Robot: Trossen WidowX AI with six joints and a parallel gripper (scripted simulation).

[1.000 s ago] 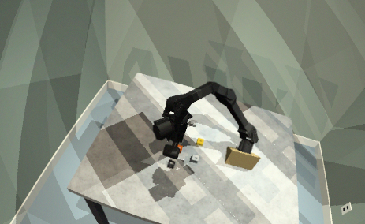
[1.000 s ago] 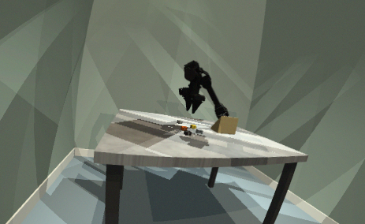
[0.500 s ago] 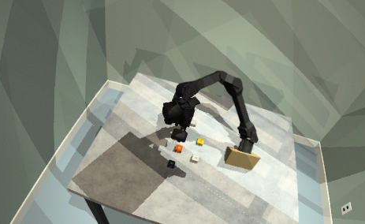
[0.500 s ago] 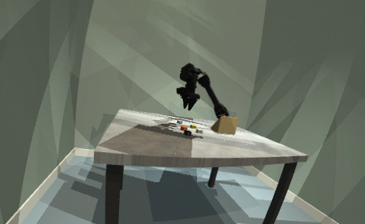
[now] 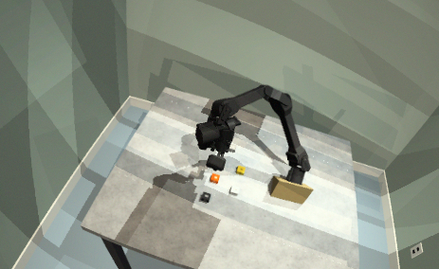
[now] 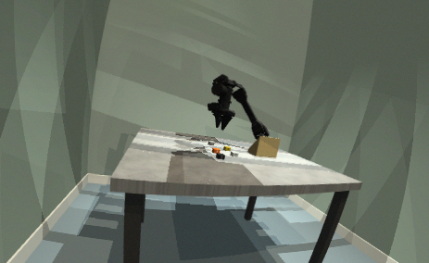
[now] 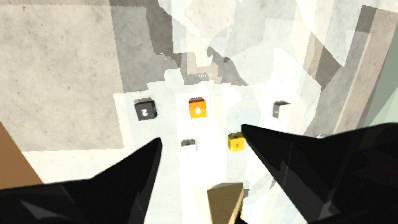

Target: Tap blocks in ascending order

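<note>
My gripper [image 6: 220,128] [image 7: 202,134] is open and empty, high above the blocks. A black block [image 5: 205,197] [image 6: 220,156] [image 7: 145,110] shows what looks like a 2. An orange block [image 5: 215,178] [image 6: 216,150] [image 7: 198,109] shows a digit I cannot read surely. A yellow block [image 5: 241,170] [image 6: 227,148] [image 7: 236,142] lies near the right fingertip in the wrist view, its digit unclear. A white block [image 5: 234,190] [image 6: 234,154] [image 7: 188,145] lies between the fingertips' lines, its digit washed out. Another pale block [image 6: 211,143] [image 7: 282,109] is at the right in the wrist view, digit unreadable.
A tan wedge-shaped block [image 5: 290,190] [image 6: 268,147] [image 7: 225,202] stands at the arm's base. The grey table [image 5: 170,237] [image 6: 143,171] carries patchy light and shadow. The arm arches over the table from its base.
</note>
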